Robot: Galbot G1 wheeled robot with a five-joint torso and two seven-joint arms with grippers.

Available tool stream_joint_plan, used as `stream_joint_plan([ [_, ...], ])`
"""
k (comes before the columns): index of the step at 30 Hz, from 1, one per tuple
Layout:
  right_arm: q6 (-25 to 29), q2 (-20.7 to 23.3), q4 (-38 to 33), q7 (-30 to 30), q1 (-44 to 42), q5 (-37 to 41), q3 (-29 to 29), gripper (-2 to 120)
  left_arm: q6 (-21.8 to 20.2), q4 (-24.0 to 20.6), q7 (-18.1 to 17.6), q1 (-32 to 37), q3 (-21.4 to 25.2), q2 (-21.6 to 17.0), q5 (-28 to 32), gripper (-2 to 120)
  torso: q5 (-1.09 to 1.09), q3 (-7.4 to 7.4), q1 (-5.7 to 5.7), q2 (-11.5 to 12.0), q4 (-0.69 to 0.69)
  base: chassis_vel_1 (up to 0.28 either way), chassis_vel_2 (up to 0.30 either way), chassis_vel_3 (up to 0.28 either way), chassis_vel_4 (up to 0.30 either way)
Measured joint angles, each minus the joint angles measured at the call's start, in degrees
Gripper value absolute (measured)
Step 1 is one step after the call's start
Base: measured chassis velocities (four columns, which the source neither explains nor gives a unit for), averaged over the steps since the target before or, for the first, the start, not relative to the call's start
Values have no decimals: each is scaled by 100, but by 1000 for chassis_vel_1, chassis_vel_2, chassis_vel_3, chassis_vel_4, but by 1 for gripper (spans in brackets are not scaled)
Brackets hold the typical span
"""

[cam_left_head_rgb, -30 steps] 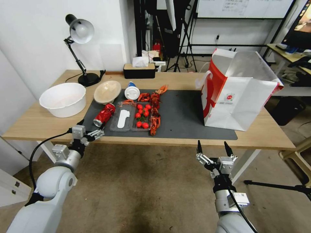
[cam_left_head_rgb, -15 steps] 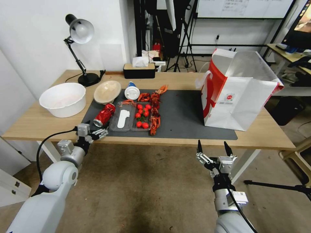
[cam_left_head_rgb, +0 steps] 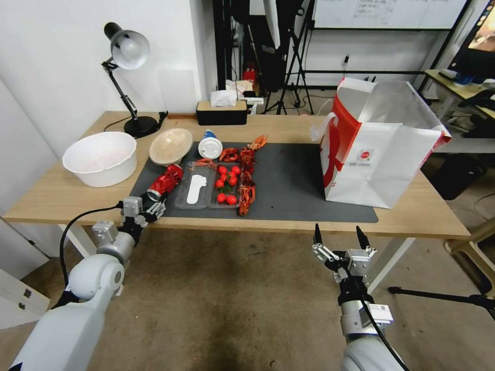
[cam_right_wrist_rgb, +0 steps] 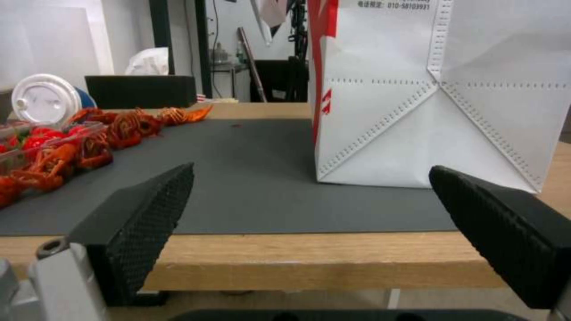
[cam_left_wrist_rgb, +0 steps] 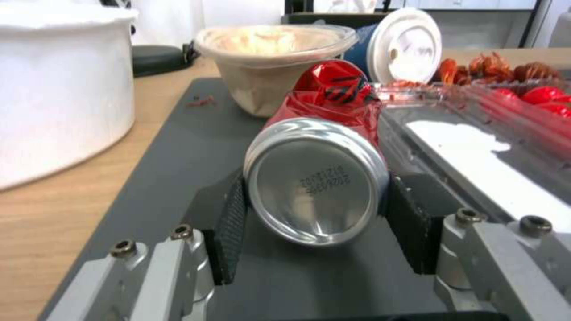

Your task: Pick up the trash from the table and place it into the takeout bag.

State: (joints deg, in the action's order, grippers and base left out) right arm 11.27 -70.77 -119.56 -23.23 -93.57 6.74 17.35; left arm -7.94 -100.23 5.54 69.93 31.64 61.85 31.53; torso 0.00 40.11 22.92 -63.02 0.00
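At the near left edge of the dark mat, the crushed red soda can lies on its side, its silver base toward the left gripper. Empty and dented, it should be light, thin-walled and slippery; across the round base end looks the firmest hold. The fingers flank that base, apparently touching. The arm reaches low and level over the tabletop. The right gripper hangs just in front of the table edge, above tabletop level, fingers apart, near the takeout bag.

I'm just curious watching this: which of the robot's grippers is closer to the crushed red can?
The left gripper: its pads flank the crushed red can at the mat's near corner. The right gripper hangs open in front of the table edge, far off.
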Motion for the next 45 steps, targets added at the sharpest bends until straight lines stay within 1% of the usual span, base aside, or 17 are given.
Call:
stream_joint_plan([
  [6, 4, 5, 0, -3, 5, 2, -2, 99, 49, -233, 109, 76, 88, -80, 61, 51, -1, -1, 0, 0, 0, 0, 0, 0, 0],
  [9, 6, 3, -7, -6, -5, 2, -1, 99, 41, -434, 190, 137, 191, -175, 137, 51, 0, -1, 0, 0, 0, 0, 0, 0, 0],
  [16, 18, -29, -32, -6, -43, 2, 4, 100, -9, -1033, 358, 449, 392, -576, 430, 51, 0, -1, 0, 0, 1, 0, 0, 0, 0],
  [17, 18, -29, -32, -6, -43, 2, 4, 100, -9, -1033, 358, 449, 392, -576, 430, 51, 0, -1, 0, 0, 1, 0, 0, 0, 0],
  [20, 19, -51, -36, -6, -40, 0, 1, 100, -67, -1306, 339, 421, 358, -674, 665, 51, 0, -1, 0, 0, 0, 0, 0, 0, 0],
  [22, 19, -52, -36, -6, -40, 0, 0, 100, -68, -1315, 338, 417, 354, -677, 675, 51, 0, -1, 0, 0, 1, 0, 0, 0, 0],
  [26, 20, -53, -40, -3, -27, -2, -17, 100, -77, -1516, 275, 269, 214, -763, 883, 51, 0, -1, 0, 0, -2, 0, 0, 0, 0],
  [29, 20, -3, -20, 6, 49, 0, -75, 100, -77, -1694, 251, 43, -66, -996, 1270, 51, 1, -1, 0, 0, 1, 0, 0, 0, 0],
  [31, 20, 8, -12, 9, 62, 1, -85, 100, -77, -1711, 254, -16, -131, -1044, 1342, 51, 1, -1, -1, 0, 2, 0, 0, 0, 0],
  [33, 20, 36, -2, 18, 84, 3, -97, 100, -76, -1738, 258, -281, -445, -1255, 1598, 51, -2, -1, 0, 0, 1, 0, 0, 0, 0],
  [37, 20, 43, -1, 21, 84, 4, -97, 100, -76, -1734, 262, -454, -642, -1370, 1701, 51, -2, 0, 0, 0, 1, 0, 0, 0, 0],
  [38, 19, 46, -2, 22, 82, 5, -94, 100, -67, -1726, 272, -602, -794, -1453, 1774, 51, 1, 0, 0, 0, -2, 0, 0, 0, 0],
  [40, 19, 45, -2, 22, 81, 6, -92, 100, -59, -1716, 282, -688, -887, -1496, 1816, 51, 3, 0, 0, 0, -3, 0, 0, 0, 0],
  [42, 19, 48, -2, 22, 70, 7, -80, 100, -33, -1638, 326, -1083, -1259, -1654, 2002, 51, -1, 0, 0, 0, -1, 0, 0, 0, 0],
  [43, 19, 48, -2, 22, 70, 7, -80, 100, -33, -1638, 326, -1083, -1259, -1654, 2002, 51, -1, 0, 0, 0, -1, 0, 0, 0, 0],
  [44, 19, 47, -2, 23, 59, 7, -67, 100, 48, -1540, 379, -1544, -1616, -1769, 2186, 51, 2, 0, 0, 0, -2, 0, 0, 0, 0],
  [45, 19, 46, -2, 22, 57, 8, -64, 100, 84, -1493, 411, -1710, -1750, -1796, 2241, 51, 2, 0, 0, 0, 0, 0, 0, 0, 0],
])
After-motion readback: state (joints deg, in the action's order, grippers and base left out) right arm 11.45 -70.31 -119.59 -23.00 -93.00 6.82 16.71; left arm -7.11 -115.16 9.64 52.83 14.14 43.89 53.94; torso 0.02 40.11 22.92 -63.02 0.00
